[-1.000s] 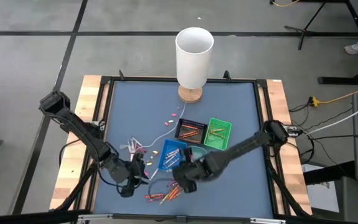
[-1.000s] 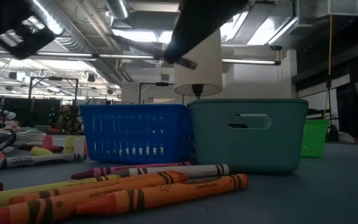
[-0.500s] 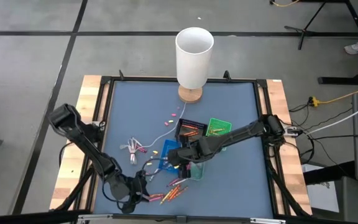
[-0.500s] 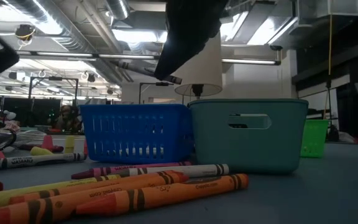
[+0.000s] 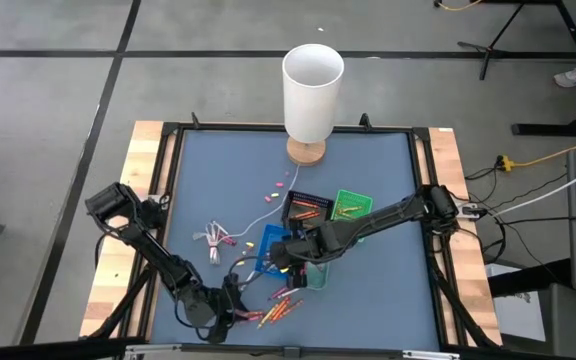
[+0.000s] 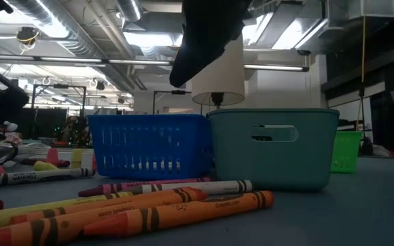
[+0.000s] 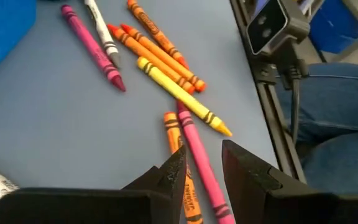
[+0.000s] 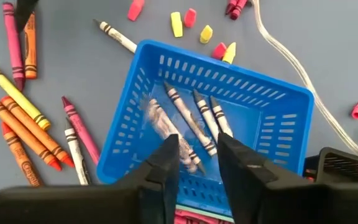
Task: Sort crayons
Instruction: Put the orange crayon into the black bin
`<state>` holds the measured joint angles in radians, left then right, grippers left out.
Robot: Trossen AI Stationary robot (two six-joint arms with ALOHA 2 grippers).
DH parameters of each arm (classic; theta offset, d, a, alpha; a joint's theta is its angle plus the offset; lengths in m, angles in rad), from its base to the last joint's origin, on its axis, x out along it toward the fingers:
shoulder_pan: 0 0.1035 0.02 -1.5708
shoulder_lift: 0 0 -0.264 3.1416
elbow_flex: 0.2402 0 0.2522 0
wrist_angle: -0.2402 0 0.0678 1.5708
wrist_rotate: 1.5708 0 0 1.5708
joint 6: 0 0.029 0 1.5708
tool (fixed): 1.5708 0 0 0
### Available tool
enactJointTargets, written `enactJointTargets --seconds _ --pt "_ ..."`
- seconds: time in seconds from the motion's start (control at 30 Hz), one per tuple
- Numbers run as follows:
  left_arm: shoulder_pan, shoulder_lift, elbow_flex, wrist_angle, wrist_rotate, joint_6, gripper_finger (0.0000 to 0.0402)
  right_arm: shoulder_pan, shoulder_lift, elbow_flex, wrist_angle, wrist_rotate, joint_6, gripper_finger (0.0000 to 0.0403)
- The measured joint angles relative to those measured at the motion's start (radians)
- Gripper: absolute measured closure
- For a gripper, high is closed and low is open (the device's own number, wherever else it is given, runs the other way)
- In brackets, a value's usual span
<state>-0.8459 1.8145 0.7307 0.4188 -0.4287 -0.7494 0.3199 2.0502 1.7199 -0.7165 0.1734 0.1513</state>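
The right gripper (image 8: 196,163) hung over the blue tray (image 8: 277,118) near the middle of the desk (image 5: 368,190), its jaws parted with a clear gap and holding nothing. Below them several pale grey crayons (image 8: 189,118) lay side by side in the tray, and one looked blurred.

The left gripper (image 7: 202,168) sat low at the near left of the desk, just above a pink crayon (image 7: 199,152) and an orange crayon (image 7: 178,146) lying side by side. Its jaws stood apart and gripped nothing. A yellow crayon (image 7: 182,96) lay slanted just beyond these two, and farther on a cluster of orange crayons (image 7: 157,51), another pink one and a white one lay loose on the blue surface.

From above, this loose pile of crayons (image 5: 278,308) lay near the desk's front edge, just near of the blue tray. A teal tray (image 5: 318,272) stood touching the blue tray's right side, with a black tray (image 5: 305,208) and a green tray (image 5: 350,215) beyond them. Small pink and yellow bits (image 5: 276,187) were scattered farther back along a thin white cord (image 5: 253,218). A tall white lamp (image 5: 312,95) stood at the far edge.

A person's leg in blue jeans (image 7: 337,118) showed beside the desk frame.
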Motion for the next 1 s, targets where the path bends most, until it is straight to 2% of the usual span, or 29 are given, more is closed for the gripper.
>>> enactJointTargets --seconds 0.13,0.63,1.0 --pt "-0.001 0.0 0.0 -0.014 -0.004 0.0 0.0313 0.0 0.0 0.0 0.02 0.0 0.0 0.028" --pt "-0.041 0.0 0.0 -0.086 -0.007 0.001 0.0313 0.0 0.0 0.0 0.019 0.0 0.0 0.0279" --pt "-0.042 -0.001 0.0 -0.148 -0.063 0.001 0.0313 0.0 0.0 0.0 0.019 0.0 0.0 0.0278"
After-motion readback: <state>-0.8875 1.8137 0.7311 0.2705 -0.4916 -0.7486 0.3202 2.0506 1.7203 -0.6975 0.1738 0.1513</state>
